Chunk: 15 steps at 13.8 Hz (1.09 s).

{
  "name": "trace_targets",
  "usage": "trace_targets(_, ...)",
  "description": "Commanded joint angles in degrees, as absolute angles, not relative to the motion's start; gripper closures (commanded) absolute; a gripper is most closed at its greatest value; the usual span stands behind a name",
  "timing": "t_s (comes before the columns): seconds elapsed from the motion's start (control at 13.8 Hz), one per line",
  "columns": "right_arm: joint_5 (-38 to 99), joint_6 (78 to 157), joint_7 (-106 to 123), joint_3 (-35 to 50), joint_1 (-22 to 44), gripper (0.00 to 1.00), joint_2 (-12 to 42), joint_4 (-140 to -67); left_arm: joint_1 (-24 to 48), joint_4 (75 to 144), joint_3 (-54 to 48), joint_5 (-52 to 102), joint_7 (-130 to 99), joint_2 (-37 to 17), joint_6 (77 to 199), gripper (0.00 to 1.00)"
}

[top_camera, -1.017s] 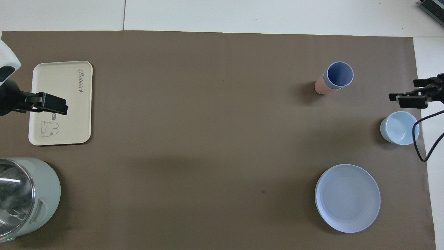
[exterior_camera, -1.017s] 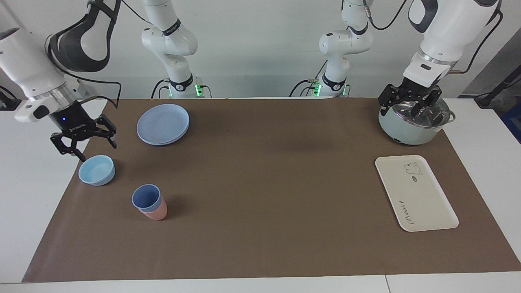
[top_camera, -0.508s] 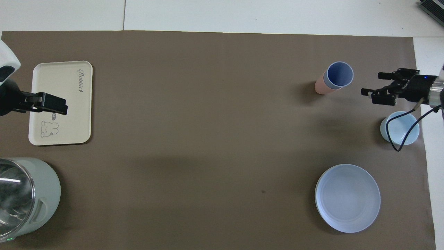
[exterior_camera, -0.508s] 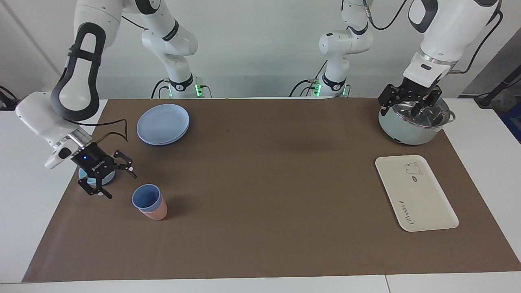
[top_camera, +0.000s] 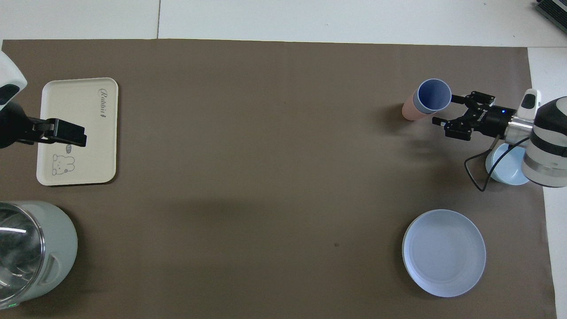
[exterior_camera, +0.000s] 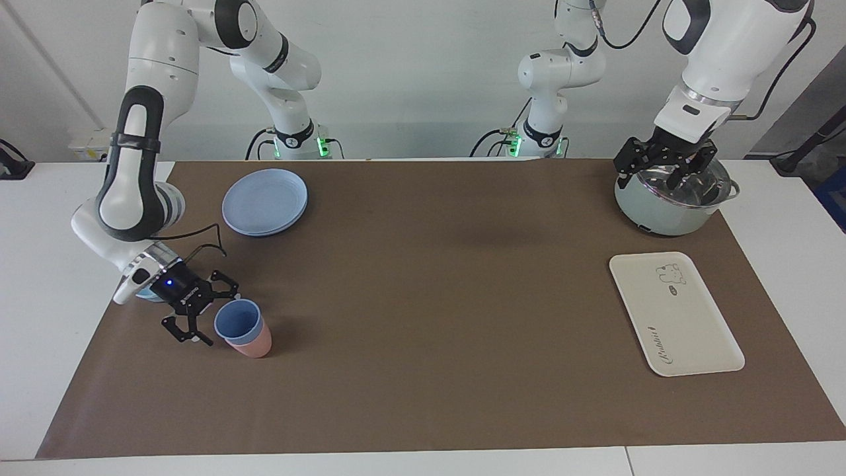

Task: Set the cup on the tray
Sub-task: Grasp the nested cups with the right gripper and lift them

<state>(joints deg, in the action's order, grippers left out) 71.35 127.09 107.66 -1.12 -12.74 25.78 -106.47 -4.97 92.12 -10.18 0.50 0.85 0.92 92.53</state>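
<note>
The periwinkle-blue cup (exterior_camera: 238, 322) stands nested inside a pink cup (exterior_camera: 256, 344) near the right arm's end of the table; it also shows in the overhead view (top_camera: 434, 95). My right gripper (exterior_camera: 218, 315) is open and low, level with the cup. Its fingers reach the cup's rim on the side toward the right arm's end, and its tips show in the overhead view (top_camera: 446, 109). The cream tray (exterior_camera: 687, 324) lies at the left arm's end (top_camera: 88, 150). My left gripper (exterior_camera: 664, 165) waits open in the air there.
A pale green pot (exterior_camera: 661, 215) stands nearer to the robots than the tray (top_camera: 53, 248). A round blue plate (exterior_camera: 264, 201) lies near the right arm's base (top_camera: 444, 252). A light-blue bowl (top_camera: 505, 170) sits under the right wrist.
My right arm has swung down from over the light-blue bowl to the cup, and its open fingers now reach the rim. The left arm has not moved.
</note>
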Motion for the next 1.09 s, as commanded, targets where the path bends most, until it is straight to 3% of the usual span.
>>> trace_targets(0.0,75.14,126.91,113.80,-0.88,-12.75,0.00,26.02,-108.10,-5.27,94.57,-10.02,0.62,0.88,2.90,93.34,0.00)
trace_targets(0.87,93.60,127.26,127.44,-0.70,-9.49,0.00,26.98,-110.83,-4.22,94.57,-10.20,0.62,1.23,2.81,94.30,0.00)
trace_targets(0.94,93.60,127.27,127.44,-0.70,-9.49,0.26,27.07,-110.48,-4.13,94.57,-10.28,0.62,1.67,2.81,95.18,0.00)
trace_targets(1.02,93.52,127.09,126.83,-0.70,-9.58,0.99,26.98,-110.13,-4.13,94.57,-10.28,0.62,1.23,2.81,95.53,0.00)
